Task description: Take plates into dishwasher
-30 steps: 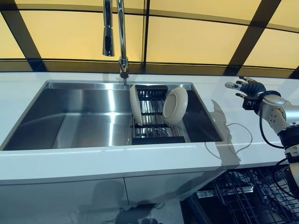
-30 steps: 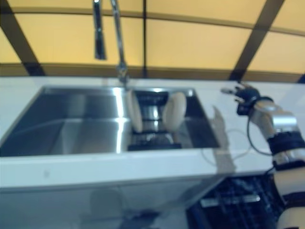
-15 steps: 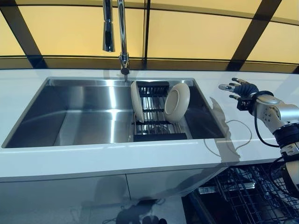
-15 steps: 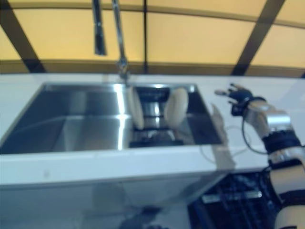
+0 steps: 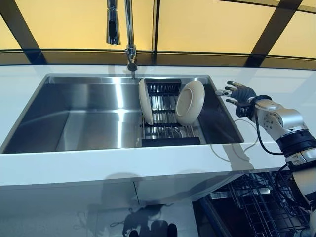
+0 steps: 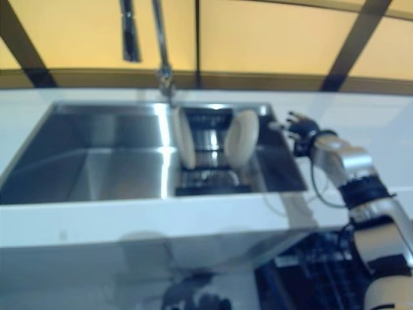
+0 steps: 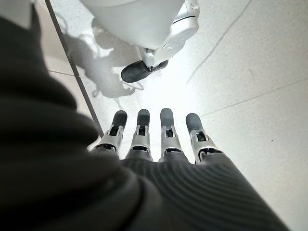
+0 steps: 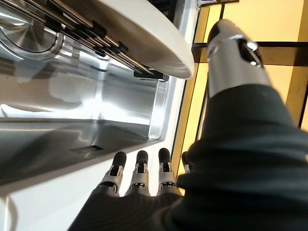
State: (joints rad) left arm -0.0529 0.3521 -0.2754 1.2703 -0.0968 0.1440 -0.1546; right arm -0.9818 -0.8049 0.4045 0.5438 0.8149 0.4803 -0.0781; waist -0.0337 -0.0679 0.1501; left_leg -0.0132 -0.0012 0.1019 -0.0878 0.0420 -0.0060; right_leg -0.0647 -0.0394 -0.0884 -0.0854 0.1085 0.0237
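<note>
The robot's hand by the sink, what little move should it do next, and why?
Probably reach a bit farther toward the nearer plate. The right hand hovers open above the sink's right edge, holding nothing, and both plates stand upright in the rack. The left hand hangs open over the floor.

Two cream plates stand on edge in a kitchen sink: one plate at the 9 o'clock side of the rack and a second plate at its 3 o'clock side. One black dish rack holds them inside one stainless steel sink, set in one white counter. One chrome faucet rises at the basin's 12 o'clock edge. One dishwasher rack of dark wire shows at 5 o'clock. Two robot hands appear: one right hand at the sink's 3 o'clock rim, one left hand over the floor.
</note>
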